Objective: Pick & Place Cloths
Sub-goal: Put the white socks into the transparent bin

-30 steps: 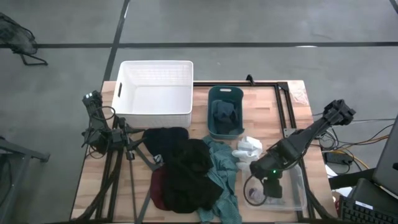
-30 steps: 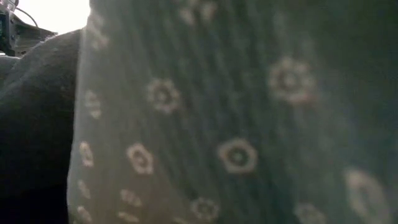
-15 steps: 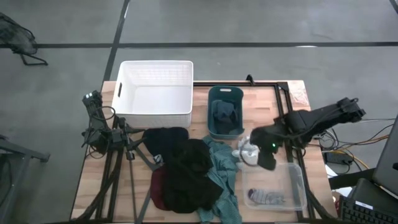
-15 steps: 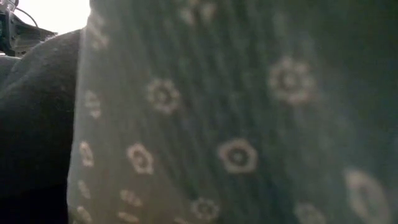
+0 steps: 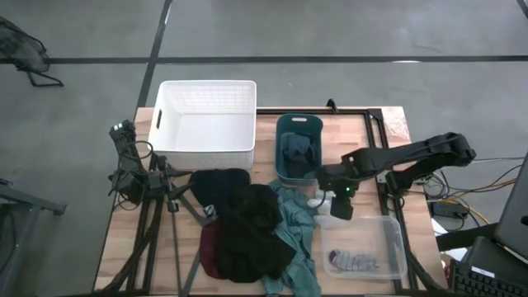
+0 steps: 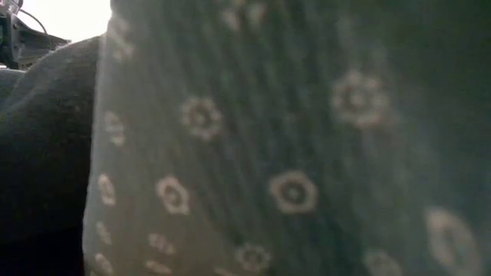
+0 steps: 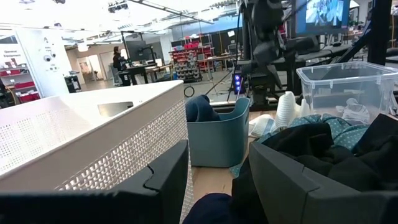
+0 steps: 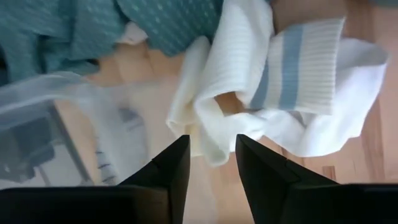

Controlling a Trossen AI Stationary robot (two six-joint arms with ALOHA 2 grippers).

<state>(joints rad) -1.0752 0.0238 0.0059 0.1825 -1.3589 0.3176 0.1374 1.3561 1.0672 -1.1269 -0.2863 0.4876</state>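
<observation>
The right wrist view alone shows the white cloth [image 8: 273, 81] up close: ribbed, with pale blue stripes, lying on the worktop [image 8: 357, 168] just past the right gripper [image 8: 211, 155], whose fingers [image 8: 171, 165] stand spread with nothing between them. From above, that gripper [image 5: 340, 202] hovers over the white cloth [image 5: 323, 198], between the teal bin [image 5: 299, 148] and the clear bin [image 5: 367, 247]. The low view is filled by teal patterned cloth [image 6: 291, 153] against the lens. Three bins show: white bin [image 5: 206, 115], teal, clear. The left gripper [image 7: 214, 180] waits beside the white bin, fingers spread and empty. The black cloth [image 5: 256, 231] lies mid-worktop.
</observation>
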